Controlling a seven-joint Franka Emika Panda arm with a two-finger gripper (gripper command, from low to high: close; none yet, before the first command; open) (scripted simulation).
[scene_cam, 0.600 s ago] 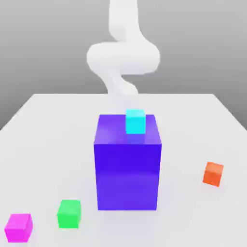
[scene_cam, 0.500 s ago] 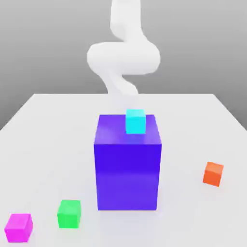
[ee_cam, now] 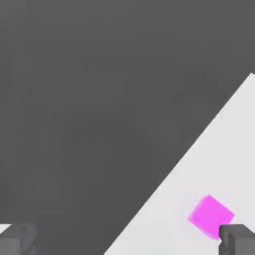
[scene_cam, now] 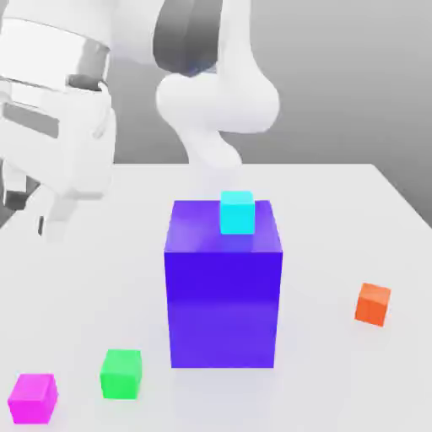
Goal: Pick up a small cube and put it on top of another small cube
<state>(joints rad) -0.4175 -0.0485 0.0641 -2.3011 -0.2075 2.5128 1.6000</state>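
Swinging into the exterior view's left since a moment ago: arm, fingers (scene_cam: 35, 213) wide and empty above tabletop (scene_cam: 337, 219); magenta cube (scene_cam: 33, 399) unmoved near green cube (scene_cam: 121, 375), likely reach beginning, stacking still ahead

The robot arm (scene_cam: 246, 84) was glossy white with rounded, tubular segments and a dark grey band near its top. The gripper (scene_cam: 34, 202) had a boxy white housing, a grey recessed slot and dark fingertip pads (scene_cam: 15, 200).
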